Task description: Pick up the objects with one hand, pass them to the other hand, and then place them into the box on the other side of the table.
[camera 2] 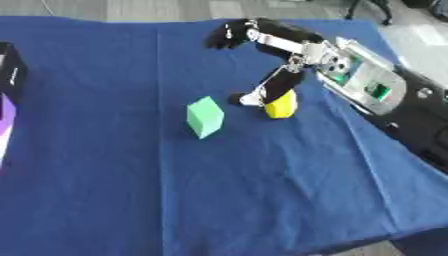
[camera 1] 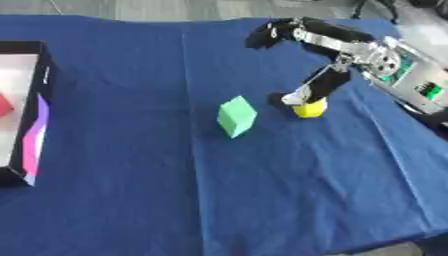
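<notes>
**Right hand open above yellow block, green block alone at centre**

Bench draped in a blue cloth. The right arm comes in from about 2 o'clock, past a grey unit with green lights at the right edge.

Right hand is held well above the yellow block, which sits on the cloth at roughly 2 o'clock from the picture's centre. Dark fingers come down from above and hide the block's top and far side; only its lower front shows below them. A dark fingertip shows just beside the block at its 9 o'clock. The fingers are spread above the block, which is still on the cloth.

Green block sits flat on a face, near the yellow block at its 8 o'clock, apart from the hand and untouched.

Box lies at the bench's 9 o'clock edge, black-walled with a pale floor, a purple and pink panel on its near side. A red object lies inside, cut by the picture's edge.

Left hand not seen.
</notes>
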Controlling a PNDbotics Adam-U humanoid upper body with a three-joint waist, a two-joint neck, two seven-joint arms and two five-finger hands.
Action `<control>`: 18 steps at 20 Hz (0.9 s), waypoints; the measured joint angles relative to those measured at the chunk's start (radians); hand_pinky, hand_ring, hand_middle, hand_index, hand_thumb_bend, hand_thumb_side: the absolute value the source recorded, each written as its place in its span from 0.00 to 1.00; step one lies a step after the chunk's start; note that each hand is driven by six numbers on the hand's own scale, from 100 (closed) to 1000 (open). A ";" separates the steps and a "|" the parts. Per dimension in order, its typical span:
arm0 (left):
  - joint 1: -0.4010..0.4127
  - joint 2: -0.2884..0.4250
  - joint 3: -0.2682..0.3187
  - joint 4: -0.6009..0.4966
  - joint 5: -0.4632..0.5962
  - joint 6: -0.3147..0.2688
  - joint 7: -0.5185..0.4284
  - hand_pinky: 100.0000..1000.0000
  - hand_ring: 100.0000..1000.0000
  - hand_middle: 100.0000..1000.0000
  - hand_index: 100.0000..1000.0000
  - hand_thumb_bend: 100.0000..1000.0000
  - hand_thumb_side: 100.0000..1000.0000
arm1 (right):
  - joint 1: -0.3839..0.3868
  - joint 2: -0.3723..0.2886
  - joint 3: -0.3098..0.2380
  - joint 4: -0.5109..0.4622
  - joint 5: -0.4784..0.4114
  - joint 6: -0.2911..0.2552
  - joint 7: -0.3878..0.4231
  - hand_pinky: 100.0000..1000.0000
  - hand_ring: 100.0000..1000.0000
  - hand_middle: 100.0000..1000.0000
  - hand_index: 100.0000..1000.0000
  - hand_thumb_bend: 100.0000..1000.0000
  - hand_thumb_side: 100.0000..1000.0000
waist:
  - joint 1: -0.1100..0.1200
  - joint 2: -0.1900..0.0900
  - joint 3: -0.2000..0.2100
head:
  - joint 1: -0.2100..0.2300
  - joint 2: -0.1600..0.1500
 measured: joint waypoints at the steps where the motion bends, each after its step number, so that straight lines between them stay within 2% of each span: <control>1: -0.001 0.002 0.000 -0.003 0.002 0.001 0.000 1.00 0.62 0.51 0.67 0.00 0.24 | -0.001 0.000 0.000 0.000 0.007 0.002 0.004 0.83 0.84 0.84 0.85 0.36 0.00 | 0.000 0.001 0.002 | -0.004 -0.003; 6: -0.007 0.004 0.000 -0.020 0.012 0.006 -0.001 1.00 0.62 0.50 0.66 0.00 0.24 | -0.005 0.000 0.015 0.000 0.052 0.012 0.029 0.83 0.84 0.84 0.86 0.36 0.00 | 0.000 0.011 0.010 | -0.019 -0.004; 18: -0.012 0.004 -0.006 -0.039 0.015 0.011 -0.006 1.00 0.62 0.50 0.66 0.00 0.24 | -0.020 0.023 0.047 0.000 0.136 0.042 0.085 0.84 0.84 0.84 0.86 0.35 0.00 | -0.006 0.041 0.024 | -0.020 -0.003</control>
